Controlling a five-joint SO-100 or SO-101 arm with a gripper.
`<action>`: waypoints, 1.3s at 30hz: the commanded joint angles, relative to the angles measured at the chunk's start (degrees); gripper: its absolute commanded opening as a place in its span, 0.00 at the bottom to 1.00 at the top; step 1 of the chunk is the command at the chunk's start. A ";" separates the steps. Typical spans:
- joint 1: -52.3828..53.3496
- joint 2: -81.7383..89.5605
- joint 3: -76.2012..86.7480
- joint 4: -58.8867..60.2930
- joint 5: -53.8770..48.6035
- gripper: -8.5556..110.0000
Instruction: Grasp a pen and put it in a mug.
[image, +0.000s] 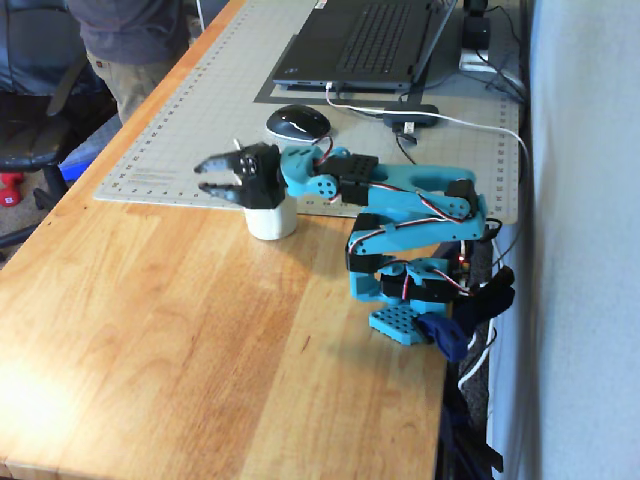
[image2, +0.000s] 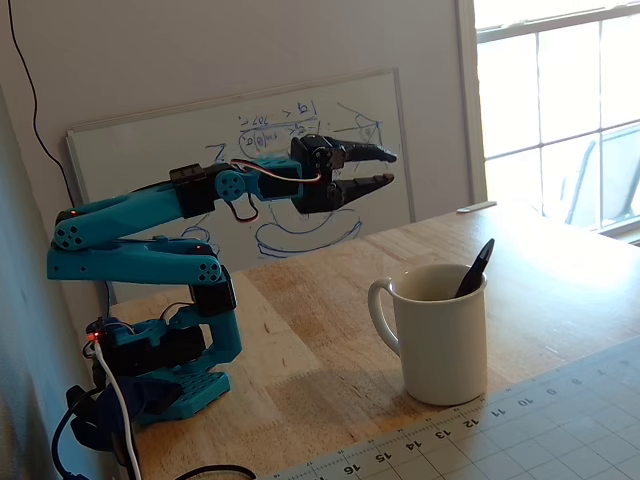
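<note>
The cream-white mug stands on the wooden table near the mat's edge. The dark pen leans inside it against the right rim, with its upper end sticking out. My gripper hovers above and to the left of the mug, open, with nothing between its black fingers. In the other fixed view the gripper reaches past the mug to the left and covers its top, so the pen is hidden there.
A grey cutting mat carries a mouse and a laptop, with a white cable running beside the arm. A person stands at the far left corner. A whiteboard leans behind the arm.
</note>
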 joint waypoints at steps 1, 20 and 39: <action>-0.97 6.77 1.23 6.86 -2.90 0.14; -3.78 25.49 8.26 61.44 -3.52 0.14; -3.87 25.22 13.97 57.57 -3.08 0.14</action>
